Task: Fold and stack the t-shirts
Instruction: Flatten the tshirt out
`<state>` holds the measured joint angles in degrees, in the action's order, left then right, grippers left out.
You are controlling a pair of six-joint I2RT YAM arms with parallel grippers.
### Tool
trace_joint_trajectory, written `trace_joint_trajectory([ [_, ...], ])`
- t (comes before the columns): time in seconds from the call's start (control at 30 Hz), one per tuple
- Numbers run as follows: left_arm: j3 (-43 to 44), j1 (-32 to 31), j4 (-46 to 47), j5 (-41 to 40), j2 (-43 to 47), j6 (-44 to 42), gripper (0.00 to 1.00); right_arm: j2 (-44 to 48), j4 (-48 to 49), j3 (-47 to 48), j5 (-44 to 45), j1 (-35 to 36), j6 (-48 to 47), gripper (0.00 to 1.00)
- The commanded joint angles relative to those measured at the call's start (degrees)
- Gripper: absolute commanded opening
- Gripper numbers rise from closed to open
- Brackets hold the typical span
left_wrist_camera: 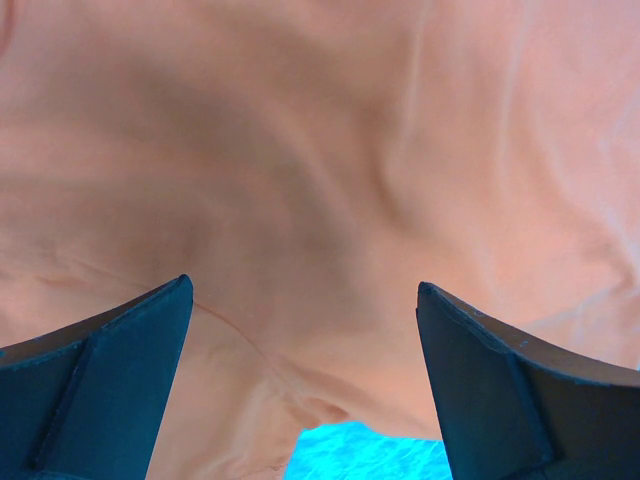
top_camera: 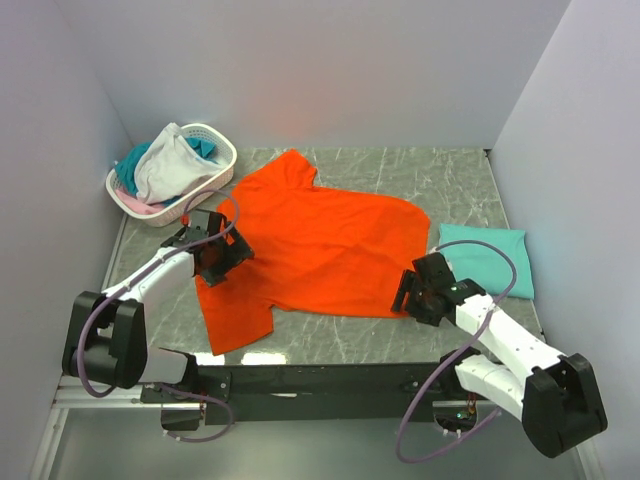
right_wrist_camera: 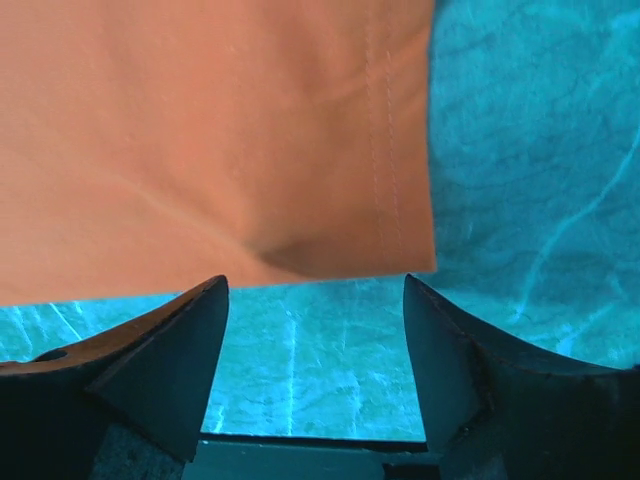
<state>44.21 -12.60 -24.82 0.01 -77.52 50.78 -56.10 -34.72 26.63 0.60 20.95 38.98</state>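
Right tool (top_camera: pixel 410 293), jaws parted, sits at the near-right hem corner of the orange t-shirt (top_camera: pixel 320 240), which is spread on the counter (top_camera: pixel 460 180) with its long axis running left-right. Left tool (top_camera: pixel 222 252), likewise parted, hovers over the shirt's left edge.

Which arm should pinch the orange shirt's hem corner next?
Right. The right jaws stand open just short of that corner of the orange t-shirt; the left jaws are over the opposite end.

Bright even light, soft shadows, wrist views blue-tinted
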Motion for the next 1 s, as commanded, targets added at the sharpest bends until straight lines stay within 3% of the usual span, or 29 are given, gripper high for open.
trace_joint_trajectory([
  [0.0, -0.7, -0.41, 0.47, -1.06, 1.93, 0.9, 0.99, -0.94, 3.6, -0.44, 1.33, -0.3, 1.62, 0.74],
  [0.1, -0.79, -0.41, 0.21, -1.15, 1.4, 1.07, 1.0, -3.49, 6.06, 0.17, 1.33, -0.3, 1.28, 0.49],
  [0.13, -0.7, -0.32, 0.12, -1.24, 1.23, 0.9, 0.99, -3.93, 6.24, 0.52, 1.07, -0.38, 1.1, 0.31],
  [0.27, -1.05, -0.32, 0.21, -1.77, 1.14, 1.33, 0.99, -3.41, 5.9, 3.85, 2.29, -0.3, -0.39, 0.0],
  [0.6, -0.35, -0.32, 0.12, -2.3, 0.09, 1.07, 1.0, -9.28, 5.01, 14.93, 2.29, -0.38, -5.23, 0.0],
  [0.97, 0.79, -0.32, -1.28, -2.82, -1.06, 0.98, 0.99, -32.04, 11.07, 33.3, 1.86, -0.47, -9.53, 0.0],
])
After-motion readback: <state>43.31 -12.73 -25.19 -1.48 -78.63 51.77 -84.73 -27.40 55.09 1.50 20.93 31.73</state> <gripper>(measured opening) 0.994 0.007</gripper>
